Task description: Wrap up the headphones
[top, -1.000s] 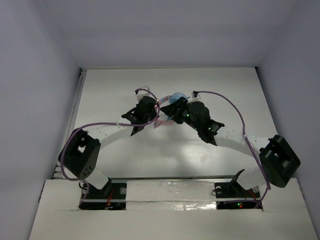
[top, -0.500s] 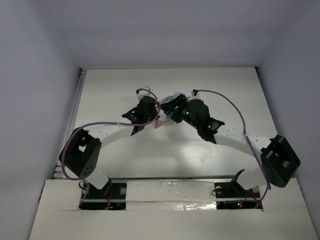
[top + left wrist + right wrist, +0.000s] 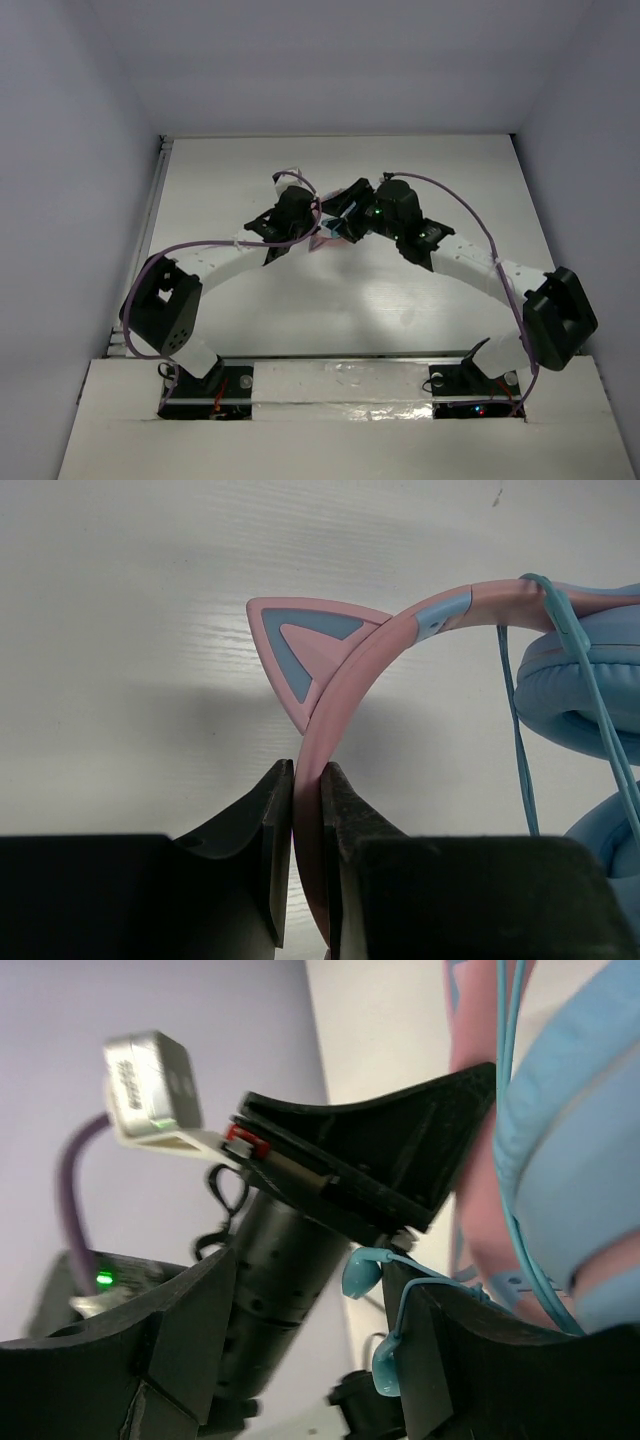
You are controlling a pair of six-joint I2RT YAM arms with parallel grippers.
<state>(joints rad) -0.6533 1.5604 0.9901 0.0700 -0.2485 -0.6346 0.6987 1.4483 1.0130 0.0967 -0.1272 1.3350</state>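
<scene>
The headphones (image 3: pixel 327 239) hang between the two wrists at mid-table, mostly hidden in the top view. My left gripper (image 3: pixel 307 780) is shut on the pink headband (image 3: pixel 345 670) just below a cat ear (image 3: pixel 295 645). To its right are the light blue ear cups (image 3: pixel 585 680), with the thin blue cable (image 3: pixel 518 750) hanging over them. My right gripper (image 3: pixel 310 1270) is open beside an ear cup (image 3: pixel 570 1160). The cable (image 3: pixel 512 1110) drapes over its right finger (image 3: pixel 440 1360), and the cable's thick end piece (image 3: pixel 358 1272) dangles between the jaws, unpinched.
The left arm's wrist and camera (image 3: pixel 290 1260) fill the space right in front of my right gripper. Both arms (image 3: pixel 400 215) meet over the white table (image 3: pixel 330 310), with purple hoses arching beside them. Pale walls enclose the table on three sides.
My right gripper has opened wider and shifted up and left toward the left wrist, now covering the blue ear cup in the top view. The left gripper keeps its hold.
</scene>
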